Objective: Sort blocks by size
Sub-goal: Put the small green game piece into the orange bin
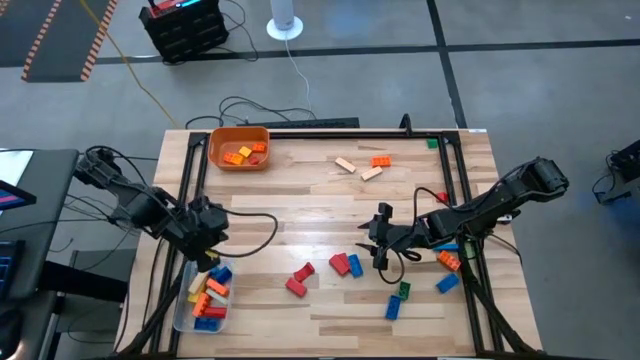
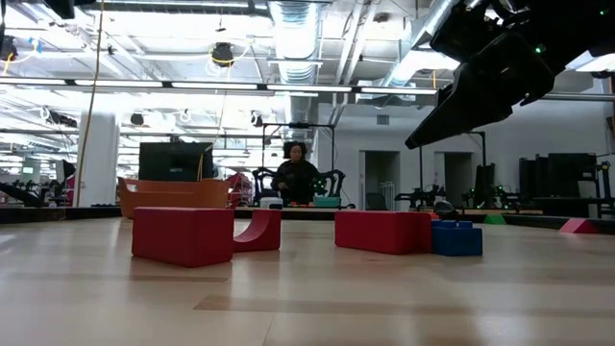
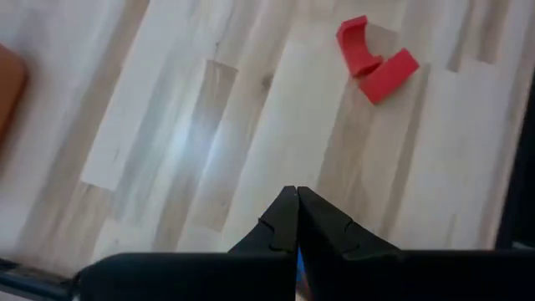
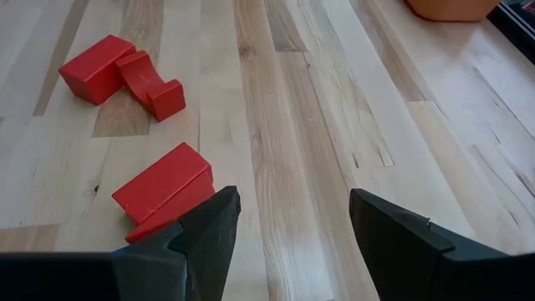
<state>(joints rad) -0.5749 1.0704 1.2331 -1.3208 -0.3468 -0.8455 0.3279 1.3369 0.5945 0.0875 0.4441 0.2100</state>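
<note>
Right gripper [image 4: 288,230] hangs partly open, empty, w/ a red block [image 4: 164,191] just beside one finger. Further out, two more red blocks [image 1: 298,279] (touching). Left gripper [image 3: 296,219] pinched shut over the clear tub [image 1: 180,312], table's near-left.

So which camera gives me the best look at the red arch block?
The right wrist view: the red arch block lies in full, touching a red brick. The left wrist view shows it farther off; the low view half hidden; the high view tiny.

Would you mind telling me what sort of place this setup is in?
Probably a large robotics lab or workshop: exposed ceiling ducts, more equipment rigs beyond the wooden table, and a person at a workstation.
</note>
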